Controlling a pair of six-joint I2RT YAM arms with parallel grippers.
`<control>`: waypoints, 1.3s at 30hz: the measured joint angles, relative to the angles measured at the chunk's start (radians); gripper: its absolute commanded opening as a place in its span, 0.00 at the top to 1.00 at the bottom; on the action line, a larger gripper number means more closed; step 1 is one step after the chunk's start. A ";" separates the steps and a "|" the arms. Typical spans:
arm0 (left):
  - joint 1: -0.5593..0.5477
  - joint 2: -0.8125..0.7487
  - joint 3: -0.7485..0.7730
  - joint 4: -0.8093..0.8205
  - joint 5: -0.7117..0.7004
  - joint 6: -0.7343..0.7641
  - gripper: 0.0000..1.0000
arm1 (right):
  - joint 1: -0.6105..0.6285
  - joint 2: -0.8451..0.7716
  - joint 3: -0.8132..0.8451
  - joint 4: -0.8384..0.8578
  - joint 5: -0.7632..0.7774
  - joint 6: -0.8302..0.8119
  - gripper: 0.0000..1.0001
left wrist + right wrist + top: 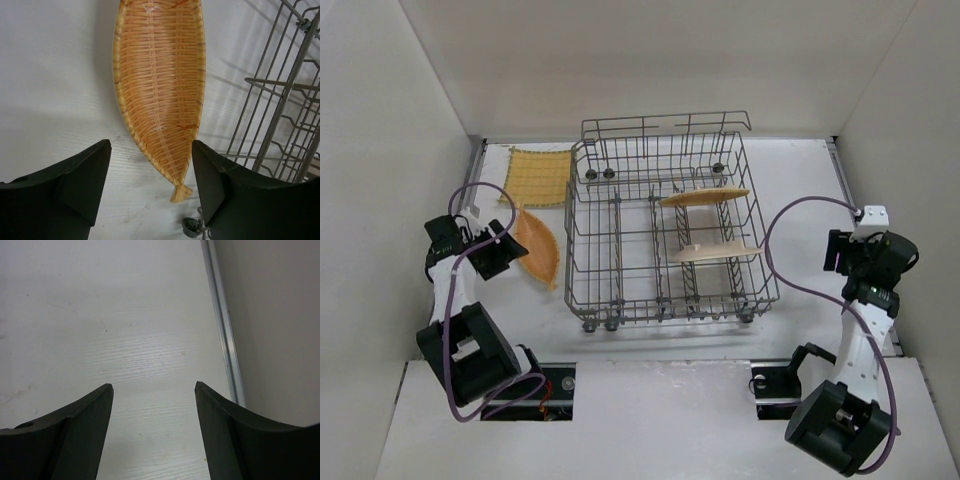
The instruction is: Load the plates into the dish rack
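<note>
Left gripper (150, 150) hovering, spread wide, above the leaf-shaped orange plate (160, 75) left of the dish rack (276, 117), right gripper (154, 387) likewise gaping over the table (125, 315).

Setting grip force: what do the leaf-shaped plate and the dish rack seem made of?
The leaf-shaped plate looks like woven wicker, or plastic moulded to imitate it: orange-tan basket-weave ribs, slight gloss. The dish rack looks like grey metal wire, perhaps coated: thin straight rods.
</note>
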 measured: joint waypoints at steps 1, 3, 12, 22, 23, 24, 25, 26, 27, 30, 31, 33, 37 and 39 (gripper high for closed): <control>0.001 0.006 -0.006 0.001 0.001 -0.005 0.39 | 0.000 0.002 0.003 0.000 0.001 0.000 0.28; 0.003 0.024 -0.011 0.002 0.002 -0.015 0.40 | 0.000 0.005 0.009 0.000 0.002 0.000 0.28; 0.000 0.171 -0.011 0.050 0.001 -0.071 0.46 | 0.007 0.018 0.049 -0.003 0.018 0.000 0.28; -0.025 0.317 0.075 0.111 0.000 -0.106 0.48 | 0.035 0.038 0.101 -0.023 0.051 0.001 0.28; -0.027 0.328 0.085 0.117 -0.001 -0.108 0.49 | 0.041 0.039 0.103 -0.026 0.058 0.001 0.28; -0.029 0.341 0.094 0.122 -0.001 -0.109 0.52 | 0.047 0.040 0.104 -0.027 0.062 0.001 0.28; -0.029 0.353 0.103 0.127 -0.002 -0.110 0.56 | 0.055 0.043 0.107 -0.029 0.068 0.002 0.28; -0.030 0.364 0.109 0.131 -0.003 -0.111 0.59 | 0.062 0.045 0.110 -0.029 0.074 0.003 0.28; -0.030 0.376 0.116 0.135 -0.003 -0.112 0.63 | 0.068 0.049 0.114 -0.031 0.079 0.004 0.28; -0.035 0.407 0.129 0.140 -0.006 -0.115 0.76 | 0.079 0.058 0.125 -0.034 0.092 0.007 0.28; -0.037 0.417 0.132 0.142 -0.007 -0.116 0.79 | 0.079 0.061 0.129 -0.036 0.094 0.008 0.28; -0.042 0.432 0.136 0.144 -0.012 -0.116 0.84 | 0.079 0.067 0.137 -0.040 0.100 0.008 0.28; -0.047 0.444 0.139 0.147 -0.014 -0.115 0.92 | 0.079 0.080 0.148 -0.044 0.105 0.008 0.28; -0.047 0.442 0.139 0.158 -0.007 -0.116 0.94 | 0.079 0.084 0.149 -0.045 0.106 0.007 0.29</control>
